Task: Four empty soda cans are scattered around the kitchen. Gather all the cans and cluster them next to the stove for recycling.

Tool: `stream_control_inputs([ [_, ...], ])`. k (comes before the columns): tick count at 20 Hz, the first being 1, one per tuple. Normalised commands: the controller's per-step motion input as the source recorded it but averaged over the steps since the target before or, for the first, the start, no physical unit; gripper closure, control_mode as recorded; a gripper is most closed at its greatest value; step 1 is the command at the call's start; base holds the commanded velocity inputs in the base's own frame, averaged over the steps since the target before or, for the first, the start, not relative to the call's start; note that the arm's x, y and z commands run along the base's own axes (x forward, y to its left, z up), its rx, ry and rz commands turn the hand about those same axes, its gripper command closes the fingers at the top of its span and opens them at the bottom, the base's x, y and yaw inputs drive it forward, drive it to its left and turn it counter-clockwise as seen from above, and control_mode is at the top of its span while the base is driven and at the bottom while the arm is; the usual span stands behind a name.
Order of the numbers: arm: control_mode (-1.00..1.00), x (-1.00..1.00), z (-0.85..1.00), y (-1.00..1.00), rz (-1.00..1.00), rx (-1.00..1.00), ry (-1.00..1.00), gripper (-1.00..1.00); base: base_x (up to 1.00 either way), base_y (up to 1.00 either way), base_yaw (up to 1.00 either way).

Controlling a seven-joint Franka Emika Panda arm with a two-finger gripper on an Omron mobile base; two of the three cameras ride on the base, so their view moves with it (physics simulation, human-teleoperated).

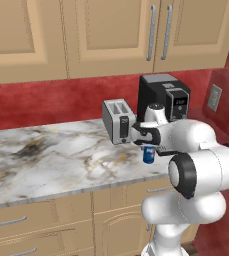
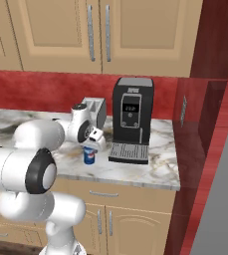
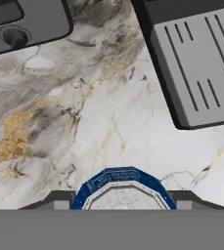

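A blue soda can [image 1: 148, 154] with a white band is seen just right of centre in the left base view, standing upright on the table [image 1: 51, 160]. The table surface is a glossy marble, white veined with grey and gold, with a rounded front edge. The gripper [image 1: 148, 150] is set directly over the can, and the jaws are closed narrowly on its sides. In the hand view the can's round silver top and blue rim are seen at bottom centre, with a dark finger [image 3: 59, 199] pressed against either side.

A boxy brushed-metal toaster [image 1: 117, 120] with two top slots is seen behind the can, slightly left of it. A tall black coffee machine [image 2: 131, 118] with a small lit display is placed at centre in the right base view; its ribbed grey drip tray [image 2: 129, 152] lies just right of the can, apart from it.

Smooth tan panelled cabinets [image 1: 111, 35] with cylindrical metal handles are mounted above a mottled red backsplash [image 1: 46, 102].
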Motion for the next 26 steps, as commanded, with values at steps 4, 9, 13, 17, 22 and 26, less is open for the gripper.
stream_control_inputs([
  [4, -1.0, -0.67, 0.35, 0.0, 0.0, 0.03, -0.12, 1.0, 0.0, 0.0, 0.0],
  [9, -1.0, -0.64, 0.42, 0.0, 0.0, 0.03, -0.11, 1.0, 0.0, 0.0, 0.0],
  [13, -1.0, -0.61, 0.53, 0.0, 0.0, 0.03, -0.12, 1.0, 0.0, 0.0, 0.0],
  [17, -1.0, -0.57, 0.51, 0.0, 0.0, 0.03, -0.1, 1.0, 0.0, 0.0, 0.0],
  [22, -1.0, -0.55, 0.49, 0.0, -0.01, 0.02, -0.06, 1.0, 0.0, 0.0, 0.0],
  [26, -1.0, -0.51, 0.47, 0.0, -0.02, 0.0, -0.02, 1.0, 0.0, 0.0, 0.0],
])
